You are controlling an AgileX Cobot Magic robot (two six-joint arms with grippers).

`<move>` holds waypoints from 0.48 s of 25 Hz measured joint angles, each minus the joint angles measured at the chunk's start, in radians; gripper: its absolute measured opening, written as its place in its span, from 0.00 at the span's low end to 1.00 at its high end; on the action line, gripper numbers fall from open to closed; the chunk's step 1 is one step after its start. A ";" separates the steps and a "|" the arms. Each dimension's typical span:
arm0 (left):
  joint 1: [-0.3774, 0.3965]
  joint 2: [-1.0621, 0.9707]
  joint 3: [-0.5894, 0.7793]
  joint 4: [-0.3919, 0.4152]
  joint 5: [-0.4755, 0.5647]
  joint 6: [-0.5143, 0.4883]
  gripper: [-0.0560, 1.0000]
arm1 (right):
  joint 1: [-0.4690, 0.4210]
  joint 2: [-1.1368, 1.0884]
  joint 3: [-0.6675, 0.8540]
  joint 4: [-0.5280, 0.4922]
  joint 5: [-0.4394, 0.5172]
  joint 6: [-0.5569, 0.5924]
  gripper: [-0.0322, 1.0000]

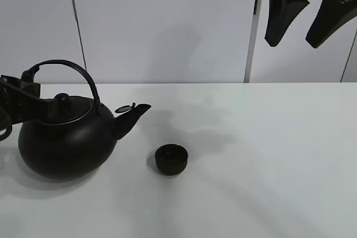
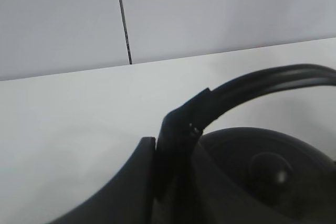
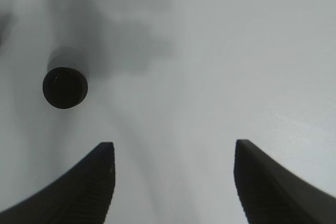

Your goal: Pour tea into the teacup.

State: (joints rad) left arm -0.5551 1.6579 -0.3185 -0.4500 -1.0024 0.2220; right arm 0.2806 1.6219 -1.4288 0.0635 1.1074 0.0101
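Note:
The black kettle (image 1: pixel 67 143) stands upright on the white table at the left, its spout (image 1: pixel 134 112) pointing right. My left gripper (image 1: pixel 28 85) is shut on the left end of the kettle's arched handle (image 2: pixel 252 85). In the left wrist view my left gripper (image 2: pixel 163 150) clamps that handle to the left of the lid knob (image 2: pixel 270 169). The tiny black teacup (image 1: pixel 171 159) sits on the table right of and below the spout, apart from the kettle. My right gripper (image 1: pixel 312 15) hangs high at the top right, open and empty. From above, the right wrist view shows the teacup (image 3: pixel 65 87) beyond the open right gripper (image 3: pixel 173 182).
The white table (image 1: pixel 268 165) runs across the whole view, with a pale wall behind it. A vertical post (image 1: pixel 251 37) stands at the table's back edge, right of the middle.

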 joint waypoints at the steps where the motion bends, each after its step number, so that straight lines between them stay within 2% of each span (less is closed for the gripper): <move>1: 0.001 0.000 0.000 -0.001 0.000 0.000 0.16 | 0.000 0.000 0.000 0.000 0.000 0.000 0.47; 12: 0.001 0.000 0.000 0.007 0.000 0.011 0.16 | 0.000 0.000 0.000 0.007 -0.001 0.000 0.47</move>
State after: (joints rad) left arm -0.5543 1.6579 -0.3185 -0.4429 -1.0026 0.2334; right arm 0.2806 1.6219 -1.4288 0.0702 1.1067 0.0101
